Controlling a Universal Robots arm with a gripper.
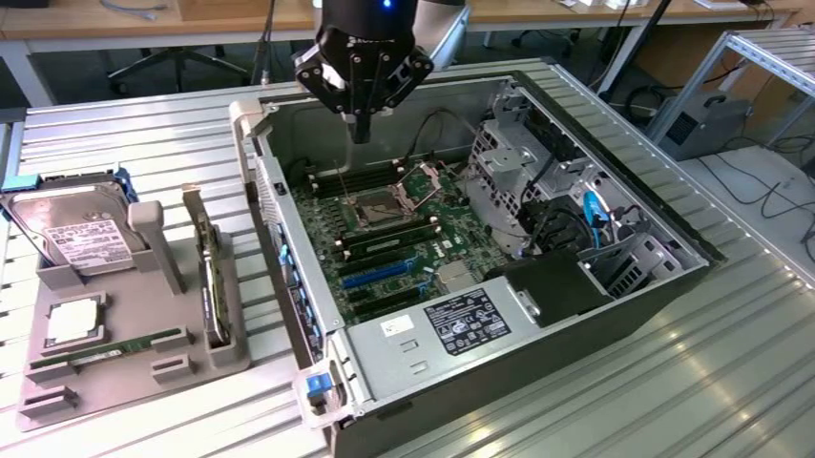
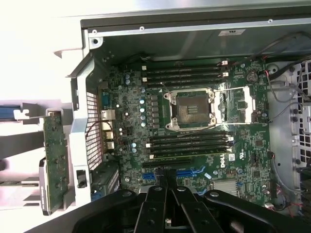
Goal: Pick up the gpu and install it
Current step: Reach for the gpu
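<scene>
The gpu (image 1: pixel 212 277) stands on edge in a slot of the grey holder (image 1: pixel 128 382), on the exterior view's left, outside the computer case. In the wrist view the gpu (image 2: pixel 54 160) is a green-faced board with a silvery bracket, beside the case's rear wall. My gripper (image 1: pixel 358 129) hangs above the open case over the motherboard (image 1: pixel 395 239), well apart from the gpu. Its fingers are shut together with nothing between them. The wrist view has my gripper (image 2: pixel 167 178) pointing down over the blue expansion slots (image 2: pixel 187 172).
The open computer case (image 1: pixel 612 315) lies on a ribbed metal table, with drive cages and cables on the exterior view's right. The grey holder also carries a hard drive (image 1: pixel 83 234), a processor (image 1: pixel 74 320) and a green memory stick (image 1: pixel 109 348). Desks and chairs stand behind.
</scene>
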